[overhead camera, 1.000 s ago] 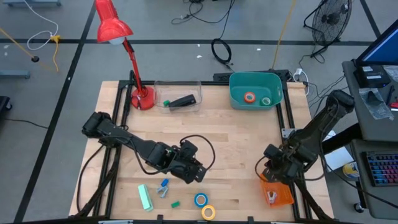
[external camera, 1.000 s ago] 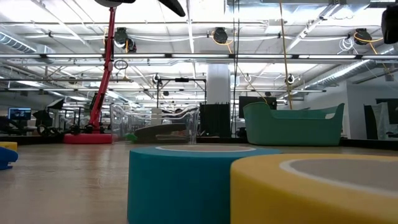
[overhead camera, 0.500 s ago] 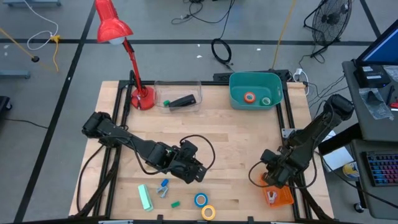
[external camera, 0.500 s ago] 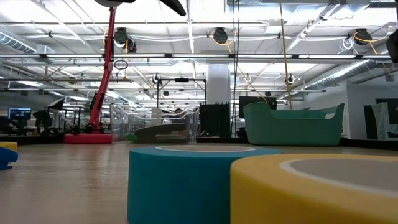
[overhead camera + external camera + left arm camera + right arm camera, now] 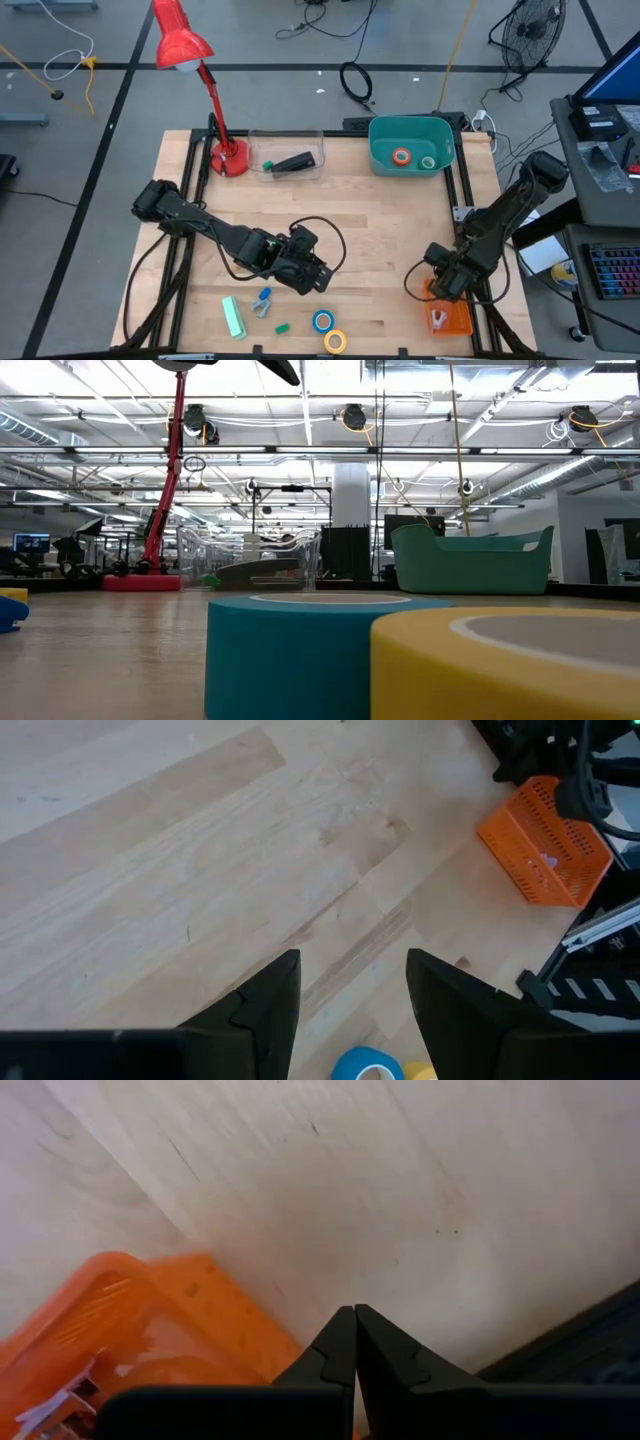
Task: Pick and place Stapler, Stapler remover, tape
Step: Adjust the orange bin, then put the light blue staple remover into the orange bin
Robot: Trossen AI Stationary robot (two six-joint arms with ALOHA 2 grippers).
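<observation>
Tape comes first here: the blue roll (image 5: 322, 321) and the yellow roll (image 5: 335, 341) lie touching each other on the surface (image 5: 380, 220), just ahead of and below the left end effector (image 5: 318, 281), which hangs over the wood with its jaws parted and nothing between them. In the left wrist view the blue roll (image 5: 366, 1064) shows just beyond its fingers (image 5: 268, 1000). The orange roll (image 5: 401, 156) and the green roll (image 5: 428, 162) sit inside the teal bin (image 5: 380, 135), well apart from both arms, across the surface.

Beside the left end effector, toward the surface's near edge, lie a pale green bar (image 5: 233, 317), a small blue piece (image 5: 263, 296) and a tiny green bit (image 5: 282, 327); which of these is the stapler or the remover I cannot tell. A dark item (image 5: 293, 162) rests in the clear tray (image 5: 255, 150) by the red lamp (image 5: 184, 45).

The right end effector (image 5: 445, 283) is closed on nothing, poised at the rim of the orange basket (image 5: 450, 318), which holds something pale.

The rolls look light, rigid and smooth-sided, so they probably slide if nudged. The surest hold seems across the outer diameter, or one finger through the pale centre pinching the wall. Because blue and yellow touch, closing on one could push the other.
</observation>
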